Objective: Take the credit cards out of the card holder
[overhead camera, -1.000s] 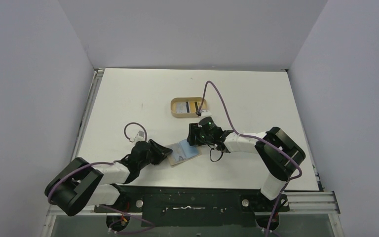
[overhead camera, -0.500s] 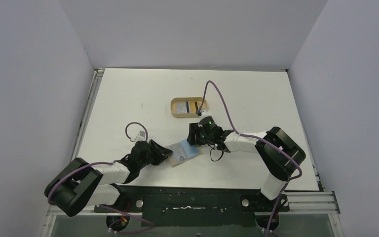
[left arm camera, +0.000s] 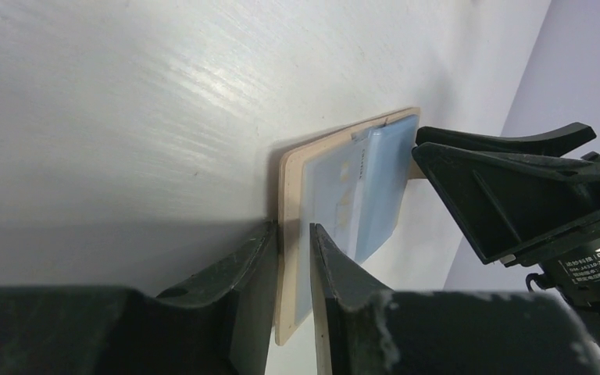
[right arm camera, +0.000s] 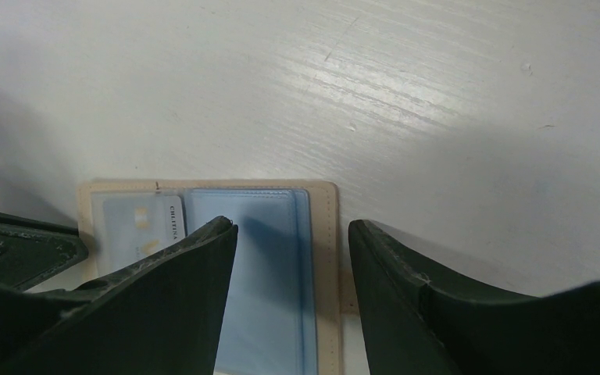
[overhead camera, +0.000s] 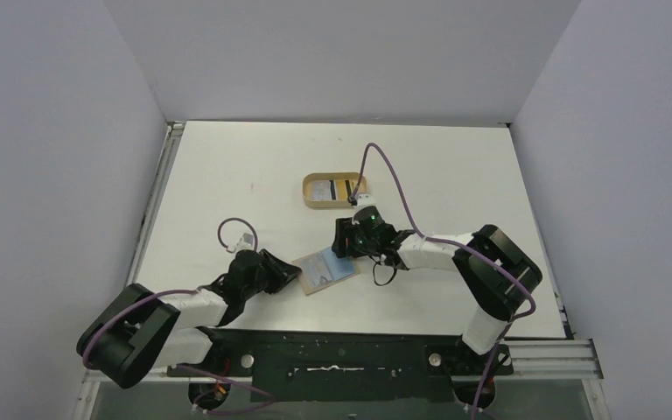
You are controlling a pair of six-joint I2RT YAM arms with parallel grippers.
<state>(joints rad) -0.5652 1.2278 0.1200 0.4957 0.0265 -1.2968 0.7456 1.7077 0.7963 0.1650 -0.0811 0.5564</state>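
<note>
The tan card holder (overhead camera: 324,271) lies open on the table, its light blue plastic sleeves facing up. My left gripper (overhead camera: 292,272) is closing on the holder's left edge (left arm camera: 291,180), one finger under it and one on top. A light blue card (right arm camera: 137,226) with a gold chip sits in a sleeve. My right gripper (overhead camera: 343,251) is open over the holder's right side. Its fingers straddle the blue sleeve (right arm camera: 269,258) and the tan edge (right arm camera: 326,226). A yellow-orange card (overhead camera: 345,189) seems to lie in the oval tray.
An oval tan tray (overhead camera: 309,194) with raised rim stands behind the holder, holding a white card too. The right gripper's black body (left arm camera: 516,180) stands close to the holder's far end in the left wrist view. White walls enclose the table.
My left arm has drawn back slightly to the left, with the holder between its fingers. The right gripper has stayed in place and open.
</note>
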